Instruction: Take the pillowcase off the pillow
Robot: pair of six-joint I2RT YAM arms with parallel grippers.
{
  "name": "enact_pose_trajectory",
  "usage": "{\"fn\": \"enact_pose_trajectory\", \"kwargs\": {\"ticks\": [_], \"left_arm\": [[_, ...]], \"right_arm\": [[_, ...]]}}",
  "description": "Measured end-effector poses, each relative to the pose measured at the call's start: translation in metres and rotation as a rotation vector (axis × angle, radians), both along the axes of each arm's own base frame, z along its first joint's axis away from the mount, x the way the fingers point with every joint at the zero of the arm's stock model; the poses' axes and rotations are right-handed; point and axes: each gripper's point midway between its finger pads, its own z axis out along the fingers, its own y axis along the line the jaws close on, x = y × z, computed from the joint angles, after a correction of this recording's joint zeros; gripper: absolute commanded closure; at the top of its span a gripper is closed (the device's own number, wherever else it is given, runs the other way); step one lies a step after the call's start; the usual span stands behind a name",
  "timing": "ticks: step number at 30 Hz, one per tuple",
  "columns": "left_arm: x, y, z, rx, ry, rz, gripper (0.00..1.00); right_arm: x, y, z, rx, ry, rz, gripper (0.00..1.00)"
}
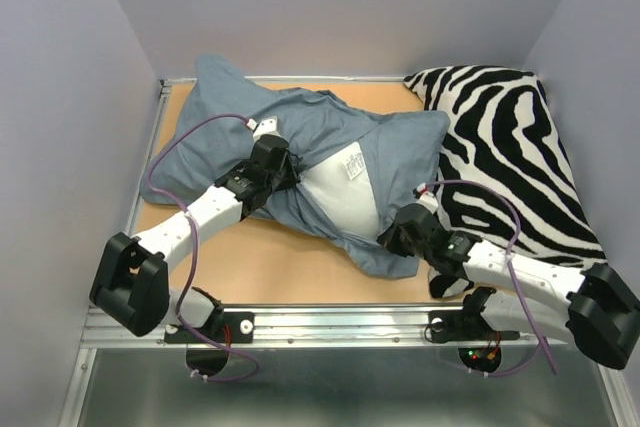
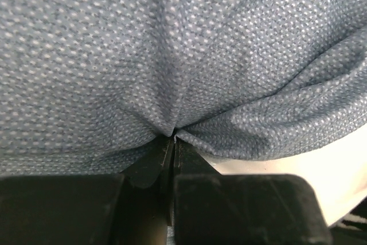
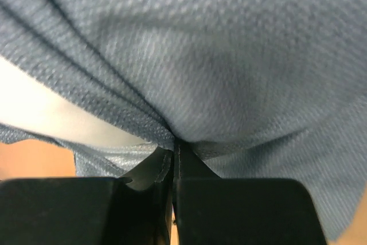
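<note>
Pinching the pillowcase (image 1: 225, 122) either side of its gaping mouth, the left gripper (image 1: 288, 173) and right gripper (image 1: 393, 238) are each clamped on a fold of cloth; the white pillow (image 1: 340, 197) shows between them at frame centre; its covered bulk seems to run toward the upper left of the desk (image 1: 270, 257), beyond the left gripper

Left gripper (image 2: 173, 137), right gripper (image 3: 174, 144): both clenched.

The top camera looks down on the pillowcase (image 1: 220, 117) from high above its near side, far enough back to show the whole bench (image 1: 280, 257). Each wrist camera, looking along the left fingers (image 2: 148, 167) or right fingers (image 3: 148, 170), sits right against the pillowcase, which all three views share.
</note>
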Motion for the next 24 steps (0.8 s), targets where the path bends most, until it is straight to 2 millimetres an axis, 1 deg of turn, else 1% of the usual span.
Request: {"fn": "enact_pose_trajectory", "kwargs": {"ticks": [1, 2, 3, 4, 5, 7, 8, 10, 11, 13, 16, 20, 23, 24], "left_arm": [[-0.001, 0.0, 0.0, 0.007, 0.002, -0.012, 0.89], [-0.002, 0.0, 0.001, 0.014, 0.003, -0.021, 0.86], [-0.005, -0.003, 0.002, 0.024, 0.003, -0.039, 0.84], [-0.008, -0.005, 0.004, 0.043, 0.002, -0.058, 0.77], [-0.009, -0.005, 0.005, 0.055, -0.001, -0.066, 0.73], [-0.013, -0.01, 0.014, 0.087, -0.017, -0.095, 0.65], [-0.015, -0.012, 0.017, 0.103, -0.021, -0.107, 0.57], [-0.02, -0.019, 0.028, 0.12, -0.045, -0.14, 0.52], [-0.022, -0.022, 0.034, 0.13, -0.055, -0.158, 0.46], [-0.025, -0.03, 0.046, 0.133, -0.079, -0.185, 0.4], [-0.031, -0.044, 0.062, 0.137, -0.111, -0.23, 0.37], [-0.049, -0.07, 0.089, 0.136, -0.16, -0.311, 0.34], [-0.063, -0.087, 0.106, 0.122, -0.191, -0.339, 0.23], [-0.07, -0.094, 0.109, 0.114, -0.197, -0.339, 0.23]], "right_arm": [[0.001, 0.003, -0.003, 0.016, -0.003, 0.002, 0.99], [0.001, 0.008, -0.011, 0.037, -0.002, 0.012, 0.99], [0.001, 0.012, -0.013, 0.054, -0.006, 0.022, 0.99], [0.001, 0.016, -0.015, 0.074, -0.011, 0.036, 0.99], [0.002, 0.019, -0.016, 0.088, -0.017, 0.045, 1.0], [0.005, 0.024, -0.016, 0.103, -0.033, 0.059, 0.99], [0.006, 0.027, -0.015, 0.106, -0.041, 0.068, 0.99], [0.009, 0.03, -0.016, 0.106, -0.054, 0.084, 0.99], [0.009, 0.031, -0.016, 0.104, -0.057, 0.09, 0.99], [0.01, 0.032, -0.016, 0.105, -0.064, 0.1, 1.0], [0.01, 0.034, -0.014, 0.109, -0.071, 0.105, 0.99], [0.01, 0.035, -0.012, 0.116, -0.074, 0.109, 1.0], [0.01, 0.035, -0.009, 0.125, -0.079, 0.111, 0.99], [0.01, 0.035, -0.008, 0.126, -0.08, 0.111, 0.99]]}}
